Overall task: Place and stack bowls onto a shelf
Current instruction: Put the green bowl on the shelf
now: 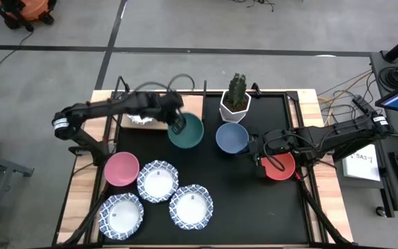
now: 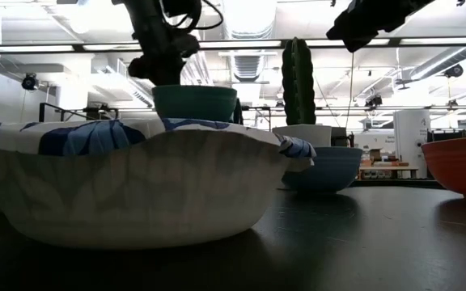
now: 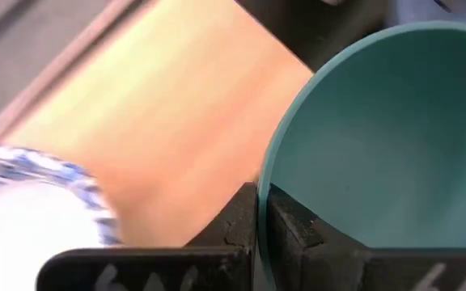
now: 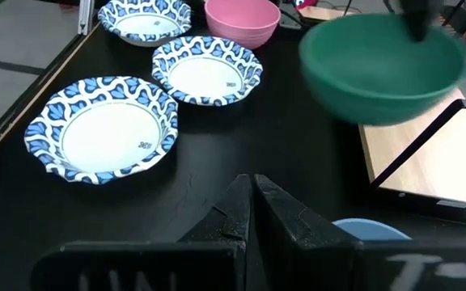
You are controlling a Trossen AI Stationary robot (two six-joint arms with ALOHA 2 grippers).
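Observation:
My left gripper [image 1: 178,126] [image 3: 257,198] is shut on the green bowl [image 1: 188,131] [image 2: 194,103] [image 4: 383,69], next to the right end of the wooden shelf [image 1: 154,123] [image 3: 176,105]. One white blue-rimmed bowl [image 1: 140,119] [image 3: 31,202] sits on the shelf board. My right gripper [image 1: 256,151] [image 4: 252,190] is shut on nothing and hangs between the blue bowl [image 1: 231,137] and the red bowl [image 1: 280,166]. The pink bowl [image 1: 121,169] and three patterned bowls [image 1: 157,181] stand on the black table near its front left. My left gripper pinches the green bowl's rim [image 3: 267,166] on the side toward the shelf, one finger inside the bowl and one outside. The fingers come from above, slanting in from the table's left. The bowl is lifted clear of the table and stays roughly level.
A white hexagonal pot with a cactus [image 1: 235,104] stands at the far edge, just right of the green bowl. The shelf's black frame [image 4: 415,141] borders the board. Bare black tabletop [image 1: 254,207] lies near the front right.

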